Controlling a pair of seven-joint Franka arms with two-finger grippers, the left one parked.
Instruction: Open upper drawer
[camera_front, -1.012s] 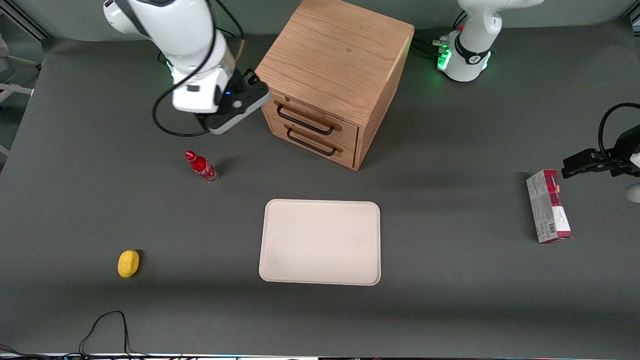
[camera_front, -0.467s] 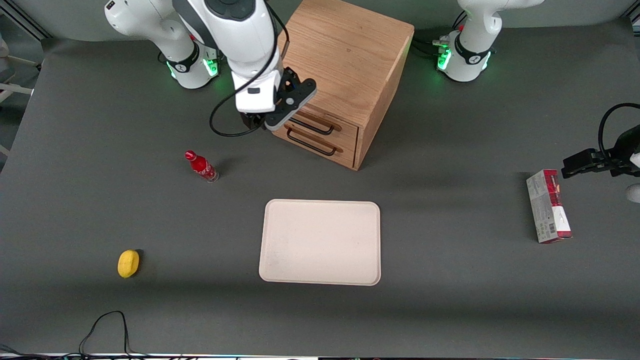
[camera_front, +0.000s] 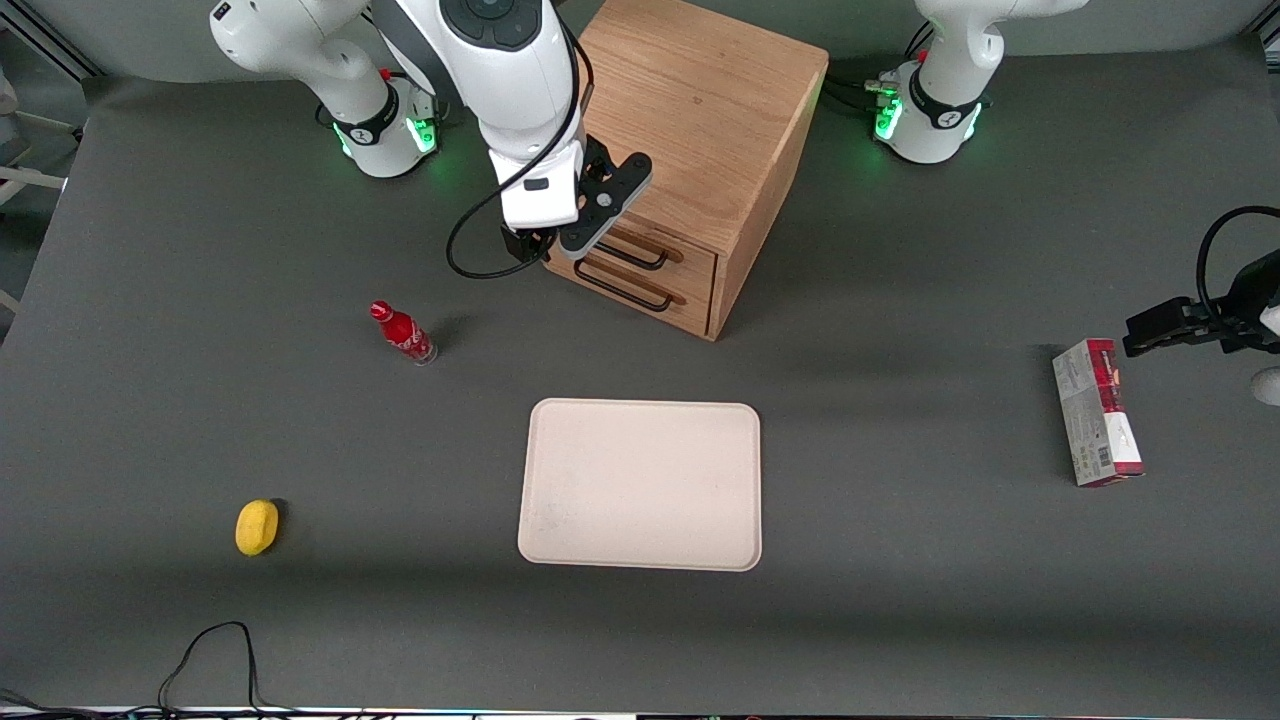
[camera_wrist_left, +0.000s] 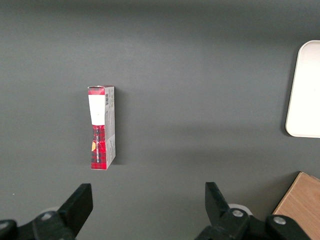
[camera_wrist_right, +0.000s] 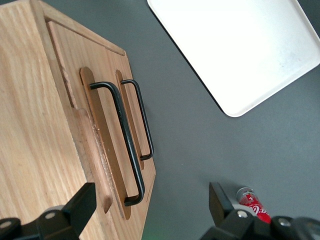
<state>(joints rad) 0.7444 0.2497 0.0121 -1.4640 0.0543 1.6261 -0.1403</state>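
The upper drawer (camera_front: 640, 240) is the topmost of two in the front of the cabinet (camera_front: 690, 110), which stands on the tabletop (camera_front: 900, 600) farther from the front camera than the tray (camera_front: 640, 485). It looks shut, its face level with the lower drawer (camera_front: 640, 290). In the front view the arm covers the working arm's end of its handle (camera_front: 640, 258), so only part of the black wire shows there. The right wrist view shows the whole handle (camera_wrist_right: 122, 137) standing clear of its wooden backplate, with the lower handle (camera_wrist_right: 142, 120) just beside it.

The tool (camera_front: 570, 235) hangs at the upper drawer's front, over the end of the handle nearer the working arm. Its fingers (camera_wrist_right: 77, 207) are spread wide in the wrist view, with the end of the upper handle lying between them and not touching either.

The wrist view also catches the bottle (camera_wrist_right: 252, 205) and a corner of the tray (camera_wrist_right: 240, 45). In the front view the bottle (camera_front: 403, 333) stands on the tabletop toward the working arm's end, nearer the camera than the cabinet. The lemon (camera_front: 257, 526), seen only from the front, lies nearer the camera again. The carton (camera_front: 1097, 412) lies toward the parked arm's end; the left wrist view shows it (camera_wrist_left: 101, 127) from above, with an edge of the tray (camera_wrist_left: 302, 90) and a corner of the cabinet (camera_wrist_left: 300, 205).
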